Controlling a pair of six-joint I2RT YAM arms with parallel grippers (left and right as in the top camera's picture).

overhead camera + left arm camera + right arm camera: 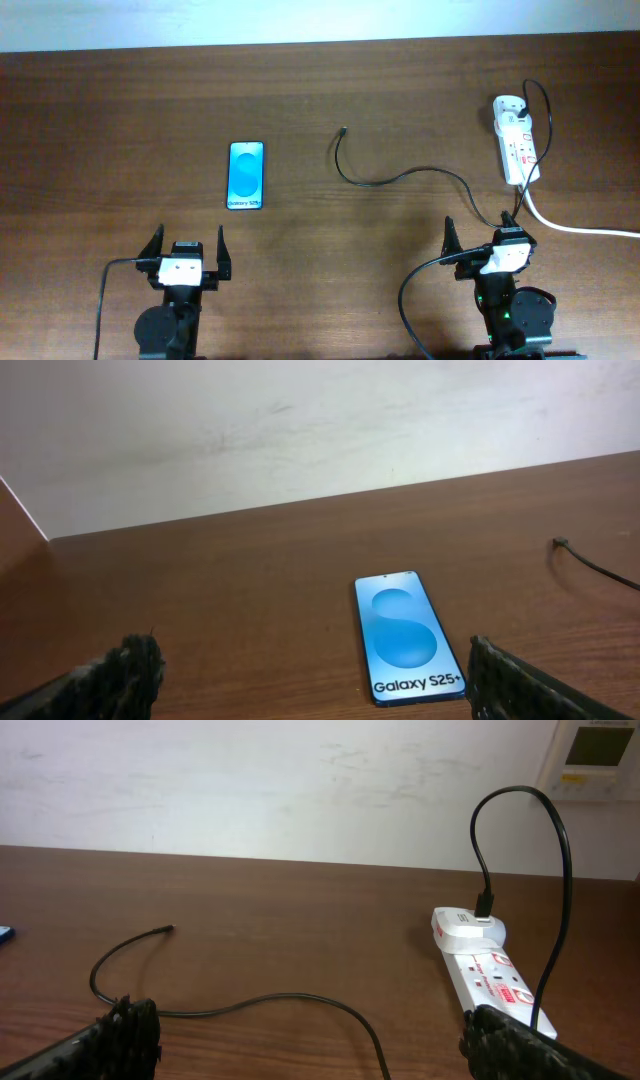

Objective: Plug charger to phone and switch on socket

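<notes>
The phone (246,175) lies flat on the table, blue screen up; it also shows in the left wrist view (408,650). The charger cable (400,177) is thin and black; its free plug tip (344,130) rests right of the phone, and it loops to the socket (516,140) at the far right, where its black plug sits in a white adapter. The right wrist view shows the cable (260,1003), tip (166,928) and socket (490,975). My left gripper (186,252) is open and empty, near the phone's near end. My right gripper (482,232) is open and empty.
A thick white cord (570,226) runs from the socket off the right edge. A white wall stands behind the table's far edge, with a white wall panel (590,760) at the upper right. The robots' thicker black cables (410,290) curl near the arm bases.
</notes>
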